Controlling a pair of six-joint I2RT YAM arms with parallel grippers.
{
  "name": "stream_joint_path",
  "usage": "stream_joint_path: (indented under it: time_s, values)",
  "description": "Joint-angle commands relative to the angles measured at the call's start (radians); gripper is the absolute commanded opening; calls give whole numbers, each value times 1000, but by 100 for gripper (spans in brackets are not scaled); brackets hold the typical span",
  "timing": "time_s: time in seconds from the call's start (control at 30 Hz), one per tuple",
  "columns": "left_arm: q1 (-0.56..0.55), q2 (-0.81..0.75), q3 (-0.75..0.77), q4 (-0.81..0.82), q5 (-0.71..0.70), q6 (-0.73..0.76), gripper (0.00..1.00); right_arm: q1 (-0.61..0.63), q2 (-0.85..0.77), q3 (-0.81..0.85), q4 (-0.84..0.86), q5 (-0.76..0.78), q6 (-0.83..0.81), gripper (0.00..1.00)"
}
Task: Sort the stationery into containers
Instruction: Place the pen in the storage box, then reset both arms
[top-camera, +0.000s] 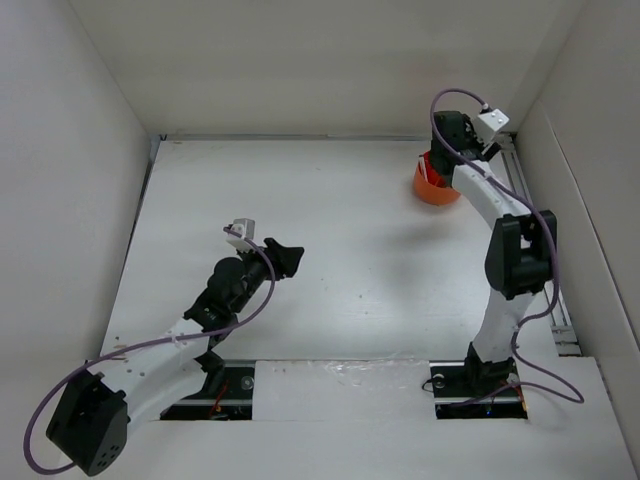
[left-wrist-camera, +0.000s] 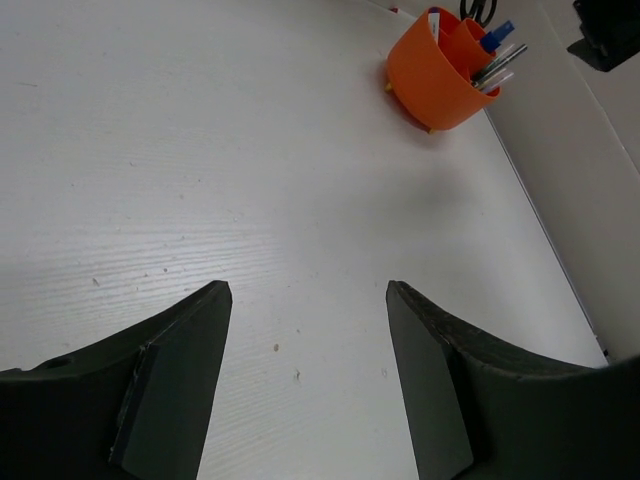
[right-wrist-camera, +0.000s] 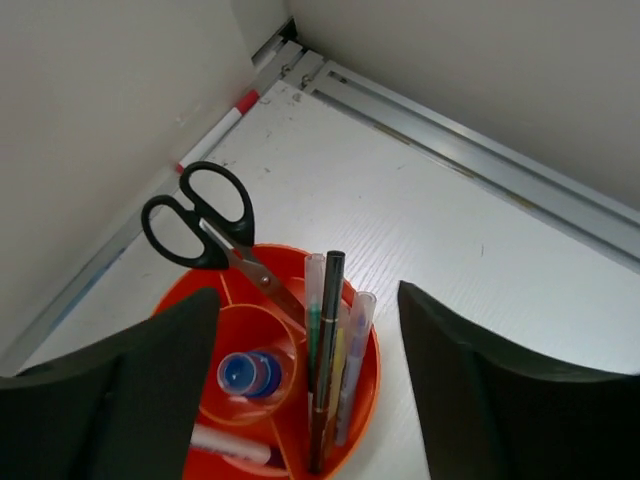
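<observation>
Right wrist shows scissors (right-wrist-camera: 238, 257) the top view hides; left pincer (left-wrist-camera: 306, 298), right pincer (right-wrist-camera: 305, 295) spread.

Table (top-camera: 350, 260) centre open; orange holder (top-camera: 430, 192) crowds far right corner, wall (top-camera: 592, 200) beside

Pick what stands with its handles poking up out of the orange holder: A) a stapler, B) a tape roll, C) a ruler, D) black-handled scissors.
D: in the right wrist view, the black-handled scissors sit blades-down in the orange holder, their loops above the rim beside the pens.
</observation>
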Motion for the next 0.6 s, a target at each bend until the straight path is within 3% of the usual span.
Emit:
stream_joint_path:
  time_s: [0.0, 0.03, 0.17, 0.23, 0.27, 0.57]
  values:
    - [2, 13, -4, 51, -13, 3, 60, 10, -160, -2, -30, -51, 68, 80]
    - [2, 13, 5, 51, -13, 3, 62, 10, -188, -2, -58, -68, 114, 88]
    - [2, 24, 5, 51, -13, 12, 67, 45, -381, -144, -21, -237, 155, 100]
    - [2, 24, 14, 42, -2, 21, 69, 73, -497, -274, 45, -337, 167, 100]
    - [2, 24, 26, 30, -2, 21, 99, 73, -528, -319, 66, -369, 167, 100]
    - [2, 62, 57, 16, 71, -66, 100, 215, -714, -695, 105, -629, 187, 100]
